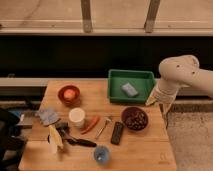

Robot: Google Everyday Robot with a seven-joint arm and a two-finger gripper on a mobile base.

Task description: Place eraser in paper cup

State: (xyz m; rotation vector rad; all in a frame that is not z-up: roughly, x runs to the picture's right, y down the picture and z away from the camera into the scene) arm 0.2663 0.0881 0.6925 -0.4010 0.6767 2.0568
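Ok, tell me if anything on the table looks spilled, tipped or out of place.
Nothing stands out. The paper cup is upright, the eraser lies flat beside the dark bowl, and nothing looks spilled. The gripper hangs at the right edge of the table, by the green tray.

Wooden counter (145, 150) carries everything.
- Rear right: green rectangular plastic tray (114, 87), grey-blue block (130, 89) inside.
- Gripper (152, 100) at tray's right front corner, behind dark round bowl (135, 119).
- Flat black rectangular eraser (117, 133) just left of bowl's front.
- Cream-white paper cup (76, 117) well left of eraser; orange carrot-like piece (91, 124) and thin metal tool (104, 127) between them.
- Orange-red bowl (68, 94) behind cup.
- Black-handled tool (77, 140) before cup.
- Small blue cup (101, 155) at front edge.
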